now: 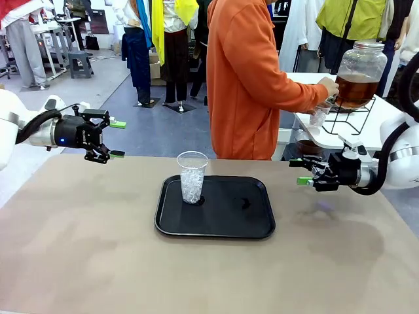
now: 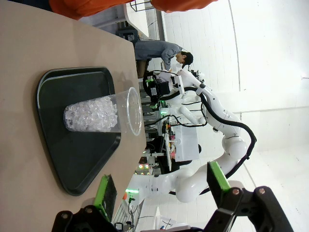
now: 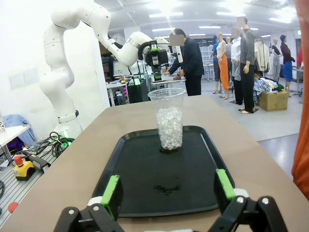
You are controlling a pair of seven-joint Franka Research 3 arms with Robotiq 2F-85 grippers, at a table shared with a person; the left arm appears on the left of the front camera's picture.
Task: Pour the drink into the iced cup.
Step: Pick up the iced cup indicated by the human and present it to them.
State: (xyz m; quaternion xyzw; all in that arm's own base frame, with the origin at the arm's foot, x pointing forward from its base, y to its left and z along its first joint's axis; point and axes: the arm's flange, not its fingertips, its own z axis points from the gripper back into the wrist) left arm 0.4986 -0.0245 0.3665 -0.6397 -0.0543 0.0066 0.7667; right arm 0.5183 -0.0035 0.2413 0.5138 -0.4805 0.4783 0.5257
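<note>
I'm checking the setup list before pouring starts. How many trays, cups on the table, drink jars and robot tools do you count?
Black tray: 1
Ice-filled clear cup: 1
Glass jar of amber drink: 1
Robot tools: 2, the left tool and the right tool, both open and empty
Total: 5

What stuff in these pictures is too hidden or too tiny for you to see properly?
- Front view: the person's hand covers the tap of the big jar of brown drink, so whether any is running out is unclear.
- Front view: the clear cup under that hand is too small to show how full it is.
- Front view: the dark speck on the tray is too small to identify.
- Left wrist view: the top edge cuts off the person.
</note>
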